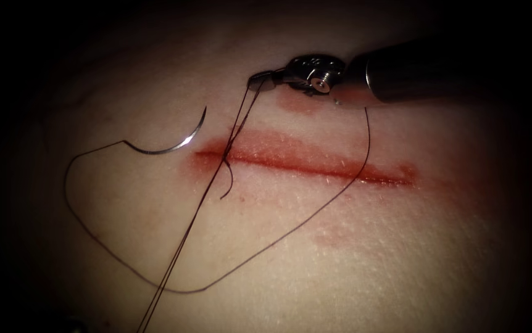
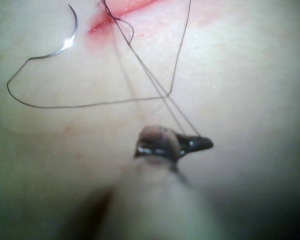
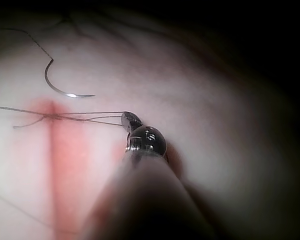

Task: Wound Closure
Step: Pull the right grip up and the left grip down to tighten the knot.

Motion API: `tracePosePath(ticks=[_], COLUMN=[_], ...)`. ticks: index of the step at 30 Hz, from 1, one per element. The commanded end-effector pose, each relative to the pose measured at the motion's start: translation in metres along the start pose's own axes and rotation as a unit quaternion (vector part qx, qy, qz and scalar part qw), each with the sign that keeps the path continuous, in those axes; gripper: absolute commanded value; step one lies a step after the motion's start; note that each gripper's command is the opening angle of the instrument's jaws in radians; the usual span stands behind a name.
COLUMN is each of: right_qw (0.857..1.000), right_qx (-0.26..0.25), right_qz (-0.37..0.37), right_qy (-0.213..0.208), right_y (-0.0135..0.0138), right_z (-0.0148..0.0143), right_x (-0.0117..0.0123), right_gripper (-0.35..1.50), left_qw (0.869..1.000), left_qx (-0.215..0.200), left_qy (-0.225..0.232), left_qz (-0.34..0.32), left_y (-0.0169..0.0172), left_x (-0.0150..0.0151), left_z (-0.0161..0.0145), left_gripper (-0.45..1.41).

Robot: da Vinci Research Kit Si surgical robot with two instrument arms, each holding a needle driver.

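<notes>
One knot at the left end, the rest of the cut open.
Your needle (image 1: 173, 143) lies free on the tissue (image 1: 290, 259) left of the cut (image 1: 315, 165); your left tool (image 2: 190, 145) and right tool (image 1: 265, 79) are both closed on thread (image 1: 241, 117).

Right tool (image 1: 260, 79): dark grey metal shaft (image 1: 414, 71), smooth and round, entering from 3 o'clock, with a paler band at its front edge. Ahead of it a short wrist block (image 1: 306, 66), black and glossy, with bright glints. 1 round silver pivot screw (image 1: 323, 79) on the wrist's side, ringed like a washer. Jaws small, flat, dark, narrowing toward 9 o'clock.

Right wrist view: wrist (image 3: 147, 140) reads as a shiny black dome over a thin silver collar; jaw tip (image 3: 131, 120) a small grey oval.

Left tool (image 2: 197, 144): pale blurred shaft (image 2: 155, 200), glossy black wrist (image 2: 157, 145), dark jaws tapering to a blunt point at 3 o'clock.
</notes>
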Motion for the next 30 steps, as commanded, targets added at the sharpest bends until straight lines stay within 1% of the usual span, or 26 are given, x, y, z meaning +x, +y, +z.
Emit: tracePosePath(ticks=[1, 3, 4, 5, 6, 8, 10, 13, 15, 16, 20, 30], right_qw=[0.998, 0.996, 0.995, 0.996, 0.997, 0.998, 0.999, 0.999, 0.997, 0.995, 0.992, 0.992], right_qx=[0.061, 0.089, 0.095, 0.082, 0.068, 0.054, 0.027, -0.009, -0.049, -0.073, -0.105, -0.105], right_qz=[0.009, 0.004, 0.001, -0.002, 0.003, -0.004, -0.021, -0.035, -0.052, -0.062, -0.075, -0.075], right_qy=[0.01, 0.029, 0.028, 0.028, 0.029, 0.03, 0.03, 0.027, 0.024, 0.014, 0.004, 0.004], right_y=[-0.0021, -0.0037, -0.0044, -0.0052, -0.0054, -0.0051, -0.004, -0.0022, 0.0, 0.0011, 0.0026, 0.0026], right_z=[0.0015, 0.0024, 0.0026, 0.0028, 0.0025, 0.0018, 0.0002, -0.0013, -0.0025, -0.003, -0.0035, -0.0035], right_x=[0.0012, 0.0027, 0.0034, 0.0049, 0.0065, 0.0076, 0.0085, 0.0086, 0.0081, 0.0075, 0.0065, 0.0065], right_gripper=[-0.35, -0.35, -0.35, -0.35, -0.35, -0.35, -0.35, -0.35, -0.35, -0.35, -0.35, -0.35], left_qw=[1.0, 1.0, 1.0, 1.0, 1.0, 1.0, 1.0, 1.0, 1.0, 1.0, 1.0, 1.0], left_qx=[0.0, 0.003, 0.005, 0.008, 0.01, 0.01, 0.009, 0.003, -0.002, -0.005, -0.007, -0.007], left_qy=[0.006, 0.011, 0.014, 0.019, 0.022, 0.022, 0.021, 0.012, 0.007, 0.003, 0.001, 0.001], left_qz=[-0.005, -0.002, 0.0, 0.003, 0.002, 0.003, 0.004, 0.006, 0.008, 0.009, 0.011, 0.011], left_y=[-0.001, -0.0014, -0.0017, -0.0022, -0.0026, -0.0028, -0.0024, -0.0021, -0.002, -0.0021, -0.0021, -0.002], left_x=[-0.0002, 0.0001, 0.0002, 0.0004, 0.0005, 0.0004, 0.0, -0.0005, -0.0011, -0.0015, -0.0022, -0.0022], left_z=[0.0007, 0.0006, 0.0005, 0.0004, 0.0002, 0.0002, 0.0003, 0.0008, 0.0013, 0.0016, 0.0017, 0.0017], left_gripper=[-0.35, -0.35, -0.35, -0.35, -0.35, -0.35, -0.35, -0.35, -0.35, -0.35, -0.35, -0.35])
